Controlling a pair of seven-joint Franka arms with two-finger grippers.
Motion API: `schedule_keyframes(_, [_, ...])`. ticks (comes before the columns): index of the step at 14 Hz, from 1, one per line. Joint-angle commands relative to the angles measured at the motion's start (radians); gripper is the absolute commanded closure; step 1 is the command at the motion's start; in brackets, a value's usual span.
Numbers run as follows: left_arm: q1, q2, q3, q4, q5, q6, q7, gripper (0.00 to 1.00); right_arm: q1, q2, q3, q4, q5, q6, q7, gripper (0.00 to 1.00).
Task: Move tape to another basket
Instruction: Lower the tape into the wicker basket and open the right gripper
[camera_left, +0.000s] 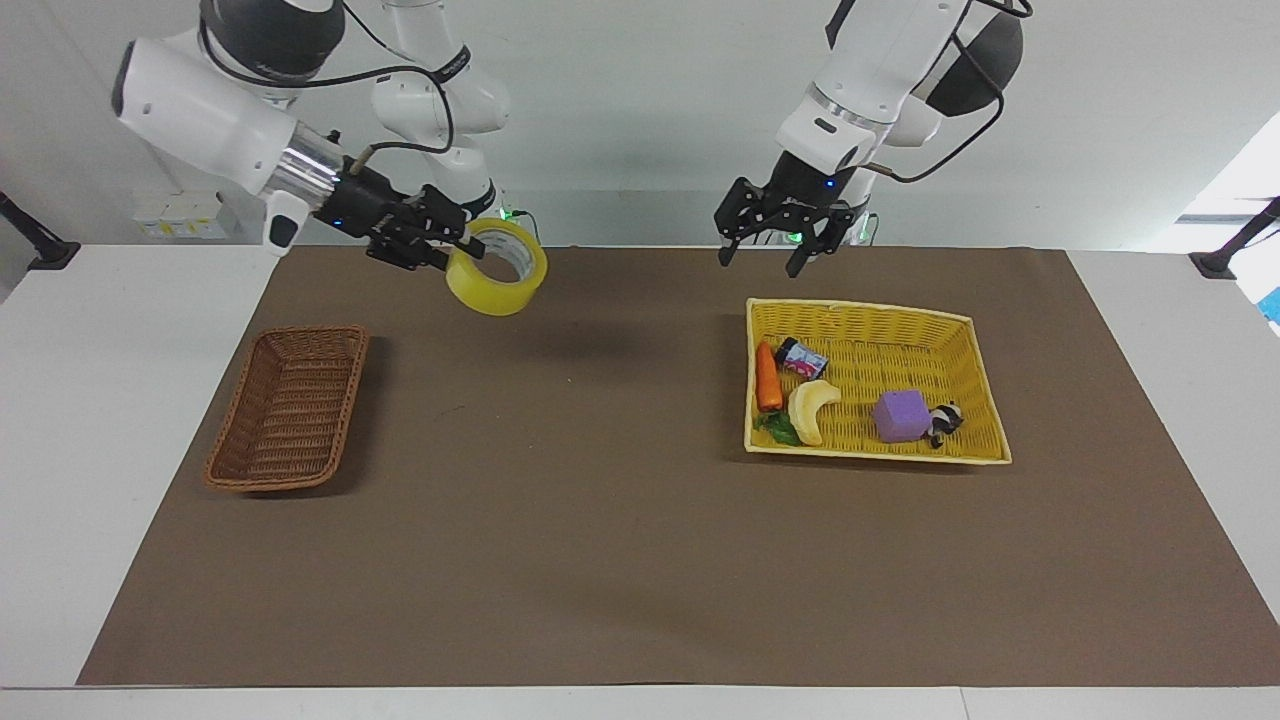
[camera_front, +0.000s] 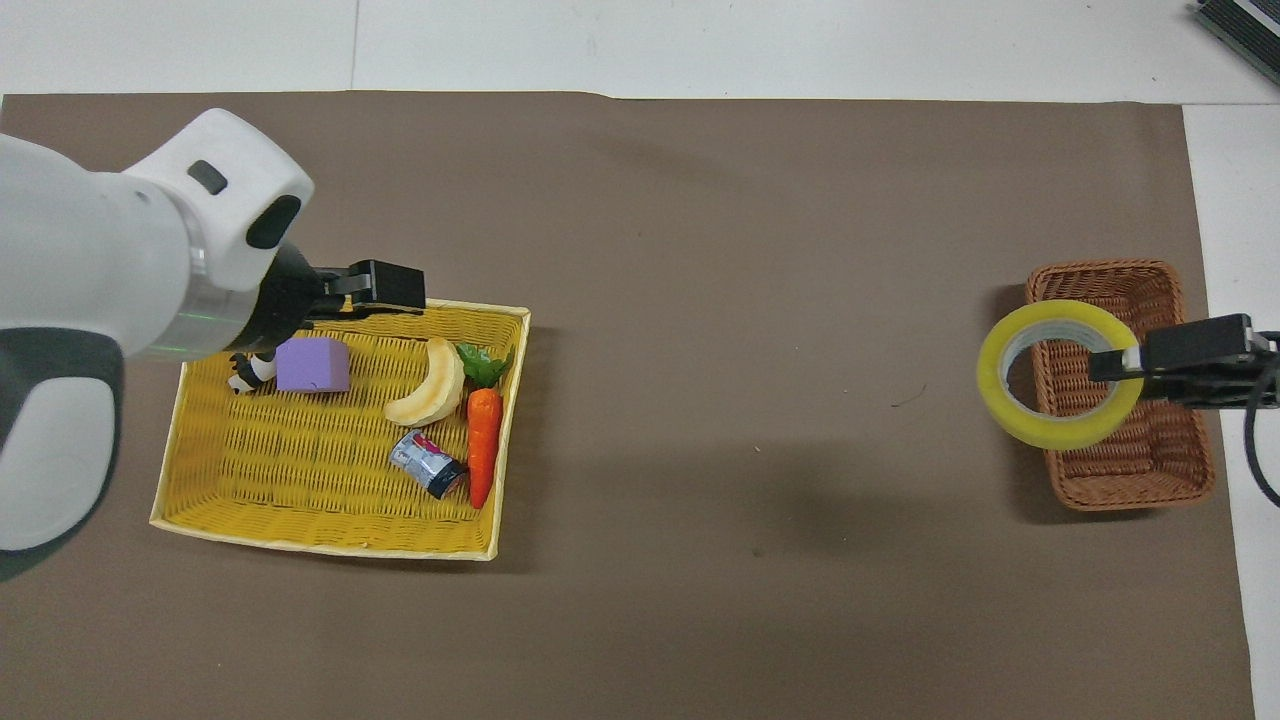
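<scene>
Tape rim has right gripper fingertips pinching it.

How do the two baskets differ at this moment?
The yellow basket is larger and holds a carrot, banana and purple block; the brown basket is narrower and empty. The taped right gripper hangs near the brown one. Both are woven.

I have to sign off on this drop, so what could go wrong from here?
The right gripper pinches the tape by one wall only, so the roll hangs to one side and might slip or swing. The brown basket is narrow; released on edge, the roll may catch a rim or roll out onto the mat. The left gripper is moving away, open, over the yellow basket's edge, no hazard.
</scene>
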Motion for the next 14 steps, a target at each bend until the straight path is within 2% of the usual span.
schedule_keyframes(1, [0.058,-0.017,-0.005,-0.010,0.089,-0.039,0.083,0.00,-0.033,-0.014,0.011,0.008,-0.075,0.004,-0.017,1.00])
schedule_keyframes(2, [0.072,-0.017,-0.001,-0.010,0.117,-0.054,0.129,0.00,-0.043,-0.011,0.012,0.009,-0.128,0.021,-0.015,1.00])
schedule_keyframes(4, [0.119,-0.017,0.021,0.010,0.133,-0.122,0.195,0.00,-0.075,0.030,0.011,0.006,-0.147,0.038,-0.029,1.00])
schedule_keyframes(7, [0.191,-0.016,0.032,0.076,0.137,-0.205,0.359,0.00,-0.167,0.163,0.011,0.008,-0.167,0.052,-0.291,1.00])
schedule_keyframes(11, [0.216,-0.008,0.036,0.116,0.177,-0.217,0.355,0.00,-0.191,0.269,0.011,0.008,-0.205,0.122,-0.431,1.00])
schedule_keyframes(14, [0.234,-0.017,0.041,0.134,0.199,-0.294,0.430,0.00,-0.237,0.325,0.011,0.008,-0.209,0.144,-0.551,1.00])
